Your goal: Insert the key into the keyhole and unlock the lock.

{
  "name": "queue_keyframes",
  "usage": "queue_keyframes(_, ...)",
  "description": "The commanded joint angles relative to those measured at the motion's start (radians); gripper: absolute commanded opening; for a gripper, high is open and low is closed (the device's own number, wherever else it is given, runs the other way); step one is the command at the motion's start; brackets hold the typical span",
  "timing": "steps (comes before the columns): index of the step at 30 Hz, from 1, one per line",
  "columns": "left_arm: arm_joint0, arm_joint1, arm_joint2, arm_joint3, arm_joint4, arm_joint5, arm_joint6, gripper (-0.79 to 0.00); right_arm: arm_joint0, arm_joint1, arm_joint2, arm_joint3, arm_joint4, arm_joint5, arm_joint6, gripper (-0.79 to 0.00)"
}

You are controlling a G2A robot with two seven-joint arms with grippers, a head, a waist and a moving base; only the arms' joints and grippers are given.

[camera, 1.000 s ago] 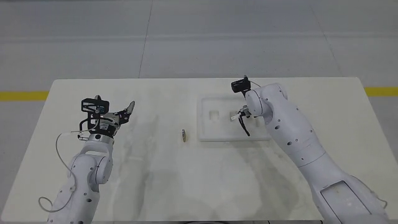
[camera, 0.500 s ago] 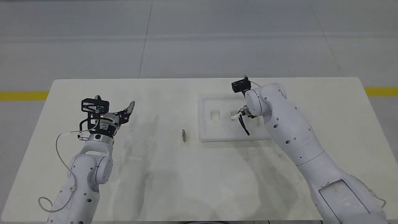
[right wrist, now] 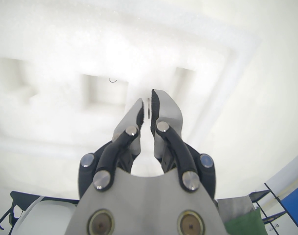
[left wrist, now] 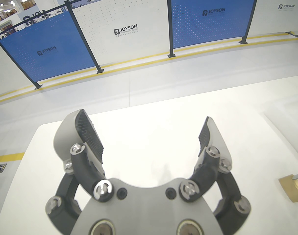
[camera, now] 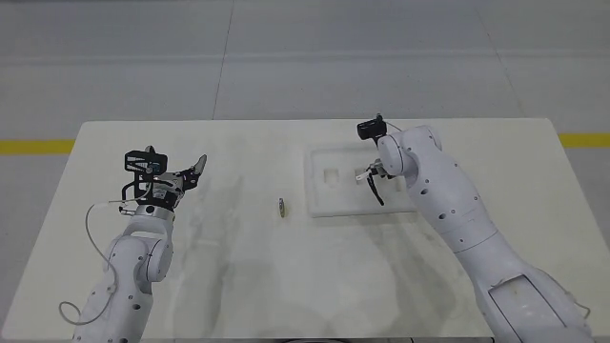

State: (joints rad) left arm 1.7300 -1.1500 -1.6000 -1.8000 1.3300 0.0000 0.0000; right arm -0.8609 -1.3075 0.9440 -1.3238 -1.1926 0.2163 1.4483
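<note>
A small brass padlock [camera: 282, 207] lies on the white table between the two arms; the left wrist view shows it [left wrist: 292, 188] off to one side of my left gripper. My left gripper [camera: 191, 173] [left wrist: 145, 117] sits at the table's left part, open, with nothing between its fingers. My right gripper [camera: 368, 179] [right wrist: 146, 95] hangs over the white foam tray [camera: 324, 208], its fingers slightly apart around a thin metal key [right wrist: 148, 107] seen edge-on. The key's blade is hidden.
The foam tray [right wrist: 65, 37] has several square recesses; a small wire ring [right wrist: 112, 80] lies in one. Bare table stretches around the padlock and toward the front edge. A fence of blue and white panels stands beyond the table.
My right gripper has shifted slightly over the tray, a little to the right. The left arm and the padlock have stayed where they were.
</note>
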Motion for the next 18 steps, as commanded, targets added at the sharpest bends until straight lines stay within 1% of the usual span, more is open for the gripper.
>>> queue_keyframes(1,0.0,0.0,0.0,0.0,0.0,0.0,0.0,0.0,0.001,0.0,0.004,-0.001,-0.001,-0.002,0.0,-0.603)
queue_keyframes(3,0.0,0.0,0.0,0.0,0.0,0.0,0.0,0.0,0.002,-0.001,0.006,-0.004,-0.003,-0.004,0.002,-0.597)
queue_keyframes(6,0.0,0.0,0.0,0.0,0.0,0.0,0.0,0.0,0.002,-0.002,0.009,-0.007,-0.006,-0.006,0.004,-0.625)
queue_keyframes(9,0.0,0.0,0.0,0.0,0.0,0.0,0.0,0.0,0.001,-0.004,0.011,-0.009,-0.008,-0.009,0.004,-0.625)
queue_keyframes(12,0.0,0.0,0.0,0.0,0.0,0.0,0.0,0.0,0.0,-0.005,0.012,-0.01,-0.011,-0.011,0.006,-0.65)
queue_keyframes(14,0.0,0.0,0.0,0.0,0.0,0.0,0.0,0.0,-0.003,-0.006,0.012,-0.009,-0.012,-0.011,0.005,-0.705)
queue_keyframes(15,0.0,0.0,0.0,0.0,0.0,0.0,0.0,0.0,-0.004,-0.007,0.011,-0.009,-0.015,-0.012,0.005,-0.785)
queue_keyframes(18,0.0,0.0,0.0,0.0,0.0,0.0,0.0,0.0,-0.006,-0.008,0.013,-0.012,-0.024,-0.009,0.006,-0.785)
